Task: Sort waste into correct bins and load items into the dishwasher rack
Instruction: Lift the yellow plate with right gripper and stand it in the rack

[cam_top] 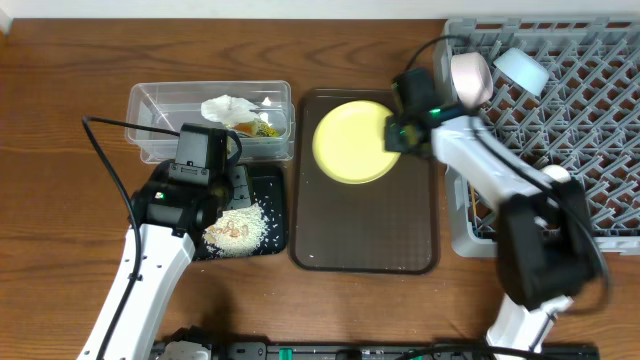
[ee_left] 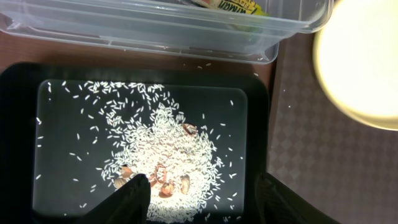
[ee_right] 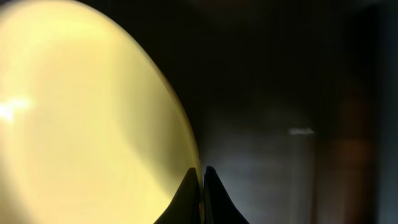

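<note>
My right gripper (cam_top: 398, 133) is shut on the right rim of the round yellow plate (cam_top: 352, 143), which is tilted over the brown serving tray (cam_top: 365, 250); the right wrist view shows my fingers (ee_right: 201, 180) pinching the plate (ee_right: 81, 118) edge. My left gripper (ee_left: 202, 193) is open and empty above the shallow black tray (cam_top: 275, 195), which holds the rice scraps (cam_top: 238, 228) (ee_left: 163, 155). The clear tub (cam_top: 160, 100) holds the white napkin (cam_top: 228, 107) and the green-yellow wrapper (cam_top: 265, 126). The pinkish-white bowl (cam_top: 471, 78) and light blue bowl (cam_top: 522, 70) sit in the grey rack (cam_top: 570, 130).
Chopsticks (cam_top: 474, 205) lie at the rack's left front corner. A small white cup (cam_top: 557, 176) shows in the rack behind my right arm. The black tray (ee_left: 18, 124) sits just in front of the tub (ee_left: 155, 31), left of the serving tray.
</note>
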Tool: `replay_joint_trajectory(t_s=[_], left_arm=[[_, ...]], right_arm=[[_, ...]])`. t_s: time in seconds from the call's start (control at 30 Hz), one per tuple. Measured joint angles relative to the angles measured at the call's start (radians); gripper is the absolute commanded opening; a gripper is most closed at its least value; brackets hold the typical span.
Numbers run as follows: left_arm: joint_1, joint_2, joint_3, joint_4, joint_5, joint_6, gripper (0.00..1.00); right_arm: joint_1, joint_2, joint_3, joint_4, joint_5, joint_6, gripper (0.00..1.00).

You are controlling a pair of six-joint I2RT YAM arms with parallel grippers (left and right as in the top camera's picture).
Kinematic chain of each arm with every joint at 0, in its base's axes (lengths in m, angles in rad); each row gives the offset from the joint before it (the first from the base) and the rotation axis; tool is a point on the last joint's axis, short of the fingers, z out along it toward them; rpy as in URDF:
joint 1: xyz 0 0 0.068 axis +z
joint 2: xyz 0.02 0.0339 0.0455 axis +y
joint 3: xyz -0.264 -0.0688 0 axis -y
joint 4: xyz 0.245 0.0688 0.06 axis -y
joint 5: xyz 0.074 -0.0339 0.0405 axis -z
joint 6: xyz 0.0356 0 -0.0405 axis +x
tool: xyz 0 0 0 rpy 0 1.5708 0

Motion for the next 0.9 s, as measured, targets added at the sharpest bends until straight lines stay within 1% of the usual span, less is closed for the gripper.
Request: replay_joint_trajectory(t_s=[0.2,0.33,0.43,0.53,0.63,0.73,0.9], left_arm=[[0.0,0.0,0.0,0.0,0.0,0.0,0.58],[0.0,0.0,0.0,0.0,0.0,0.0,0.58],[0.0,0.0,0.0,0.0,0.0,0.0,0.58],[0.0,0.0,0.0,0.0,0.0,0.0,0.57],[0.0,0.0,0.0,0.0,0.0,0.0,0.58],[0.0,0.0,0.0,0.0,0.0,0.0,0.58],[0.0,0.0,0.0,0.0,0.0,0.0,0.58]], right_arm=[[-0.128,-0.277,-0.001,-0.055,0.039,-0.158,0.01],[-0.236,-0.438,-0.001,-0.058,0.135,-0.291,0.01],[-0.299,-0.507,-0.001,-0.059,0.227,-0.387,0.01],[-0.364,-0.539,-0.001,-0.062,0.328,-0.489,0.01],[-0.398,-0.536,-0.001,-0.087,0.447,-0.562,0.01],[-0.408,-0.519,-0.001,-0.12,0.53,-0.598,0.01],[-0.399,-0.459,-0.001,-0.161,0.584,-0.608,0.01]])
